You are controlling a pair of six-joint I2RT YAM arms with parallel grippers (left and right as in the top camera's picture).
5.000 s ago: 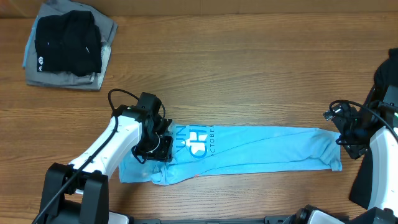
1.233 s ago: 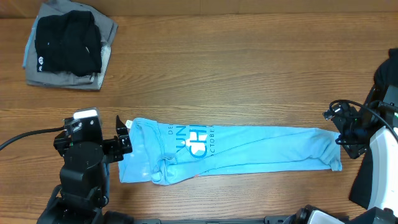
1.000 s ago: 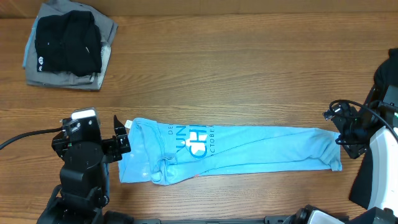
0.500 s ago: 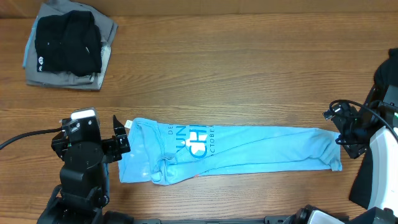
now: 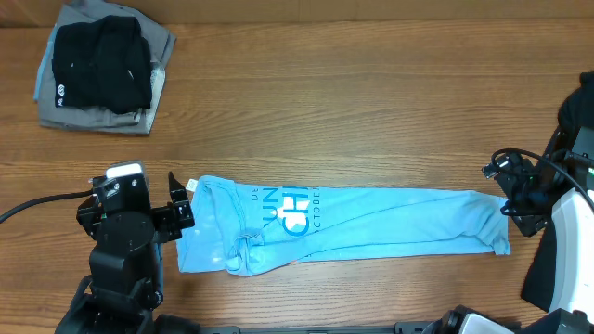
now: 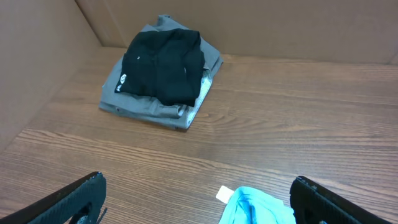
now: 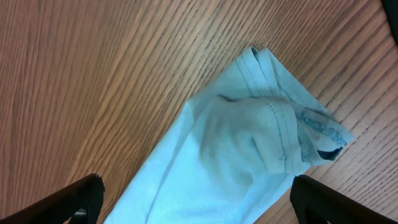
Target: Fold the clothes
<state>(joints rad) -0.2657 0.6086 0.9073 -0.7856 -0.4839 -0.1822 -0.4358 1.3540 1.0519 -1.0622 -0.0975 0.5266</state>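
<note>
The clothes, a light blue T-shirt (image 5: pixel 390 227), lie folded into a long narrow strip across the front of the table, darker blue lettering showing near the left end. My left gripper (image 5: pixel 181 206) stands open just off that left end, touching nothing. In the left wrist view the shirt's edge (image 6: pixel 255 210) and a white tag (image 6: pixel 225 194) sit between the spread fingers (image 6: pixel 81 194). My right gripper (image 5: pixel 507 198) is open at the right end. In the right wrist view the bunched hem (image 7: pixel 273 130) lies between its wide fingers (image 7: pixel 323 198), not gripped.
A folded stack of black and grey garments (image 5: pixel 102 65) sits at the back left, also seen in the left wrist view (image 6: pixel 163 71). Brown cardboard walls (image 6: pixel 37 62) close off that corner. A dark garment (image 5: pixel 580 111) shows at the right edge.
Five seconds ago the left gripper was down on the shirt near the lettering; it has since pulled back off the left end, open. Over the last second nothing moves. The right arm is still.
</note>
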